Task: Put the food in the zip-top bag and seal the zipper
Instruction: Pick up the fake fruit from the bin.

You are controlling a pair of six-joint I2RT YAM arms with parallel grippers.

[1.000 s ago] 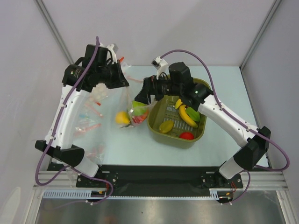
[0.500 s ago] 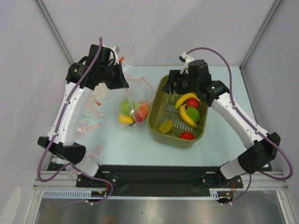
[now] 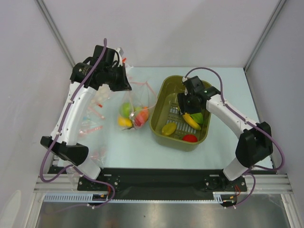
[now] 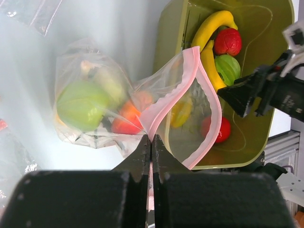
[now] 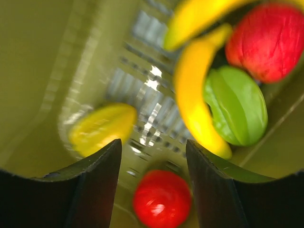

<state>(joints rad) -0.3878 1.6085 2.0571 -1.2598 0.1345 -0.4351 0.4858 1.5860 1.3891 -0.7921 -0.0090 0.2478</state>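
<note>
My left gripper is shut on the pink-red zipper strip of the clear zip-top bag and holds its mouth up and open. Inside the bag lie a green fruit, a red-orange piece and a yellow piece. My right gripper is open and empty, high in the olive-green tub. A red tomato sits below its tips, a lemon to the left, bananas, a green fruit and a red fruit to the right.
Clear bags printed with pastel dots lie under the left arm at the table's left. The tub stands right beside the bag. Grey enclosure walls close in the back and sides.
My right gripper has left the bag's mouth, swung right and dropped into the tub. The bag has settled with more fruit inside. My left gripper keeps its hold on the strip.
</note>
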